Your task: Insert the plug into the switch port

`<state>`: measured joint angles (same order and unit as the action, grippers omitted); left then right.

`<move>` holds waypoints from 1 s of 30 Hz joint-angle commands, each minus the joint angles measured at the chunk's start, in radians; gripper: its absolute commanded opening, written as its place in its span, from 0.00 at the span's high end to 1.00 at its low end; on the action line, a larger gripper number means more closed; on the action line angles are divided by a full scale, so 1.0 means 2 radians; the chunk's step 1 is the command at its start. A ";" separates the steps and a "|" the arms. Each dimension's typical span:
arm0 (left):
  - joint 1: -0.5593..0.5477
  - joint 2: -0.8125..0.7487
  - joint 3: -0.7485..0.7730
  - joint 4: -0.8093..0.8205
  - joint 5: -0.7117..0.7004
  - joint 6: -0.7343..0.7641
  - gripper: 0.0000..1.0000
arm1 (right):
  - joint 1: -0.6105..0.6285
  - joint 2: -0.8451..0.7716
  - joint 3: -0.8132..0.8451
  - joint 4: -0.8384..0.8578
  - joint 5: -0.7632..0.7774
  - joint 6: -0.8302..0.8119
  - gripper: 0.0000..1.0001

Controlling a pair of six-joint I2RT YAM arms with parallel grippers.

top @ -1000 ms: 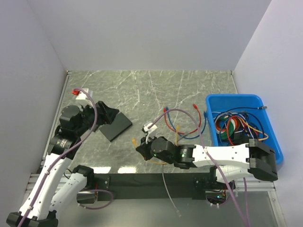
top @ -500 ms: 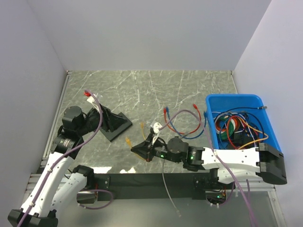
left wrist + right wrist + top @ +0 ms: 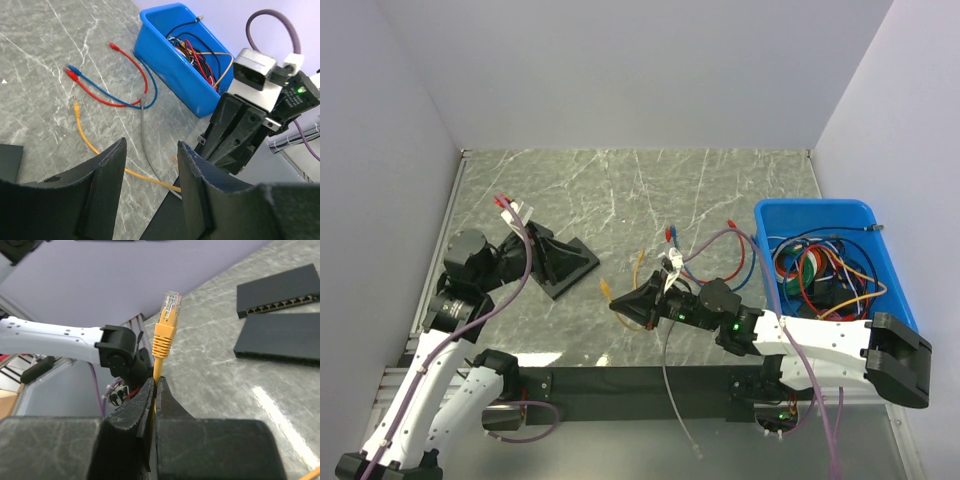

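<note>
Top view: the right tool [image 3: 620, 304] has risen nearly straight up, holding the orange plug [image 3: 605, 290] near the switch [image 3: 570, 264] on the counter [image 3: 720, 190]. Left wrist: the left tool [image 3: 150, 192] is apart and empty. Right wrist: the fingers are clamped on the cable [image 3: 158, 367] just below the upright plug.

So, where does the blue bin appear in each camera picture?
Top external: the blue bin stands at the right edge of the table.
Left wrist: the blue bin is in the upper middle.
Right wrist: not in it.
Shared landmark: the grey marbled table, seen in all three views.
</note>
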<state>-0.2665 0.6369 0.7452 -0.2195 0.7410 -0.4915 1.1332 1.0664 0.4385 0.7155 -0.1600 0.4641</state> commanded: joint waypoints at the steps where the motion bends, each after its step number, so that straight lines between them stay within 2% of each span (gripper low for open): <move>1: -0.001 0.011 -0.002 0.018 0.018 -0.001 0.48 | -0.003 0.004 0.032 0.022 -0.014 0.000 1.00; 8: -0.001 0.023 -0.005 0.022 0.030 -0.004 0.47 | -0.002 0.027 0.055 0.028 -0.016 0.003 1.00; 21: -0.001 0.022 -0.008 0.028 0.044 -0.005 0.45 | -0.002 0.070 0.109 -0.013 0.003 -0.007 1.00; 30: -0.001 0.019 -0.007 0.028 0.044 -0.005 0.45 | -0.002 0.090 0.117 -0.013 0.028 -0.004 1.00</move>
<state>-0.2661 0.6888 0.7349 -0.1917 0.7990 -0.4995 1.1332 1.2415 0.6182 0.6643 -0.1394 0.4702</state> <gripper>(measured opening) 0.546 0.020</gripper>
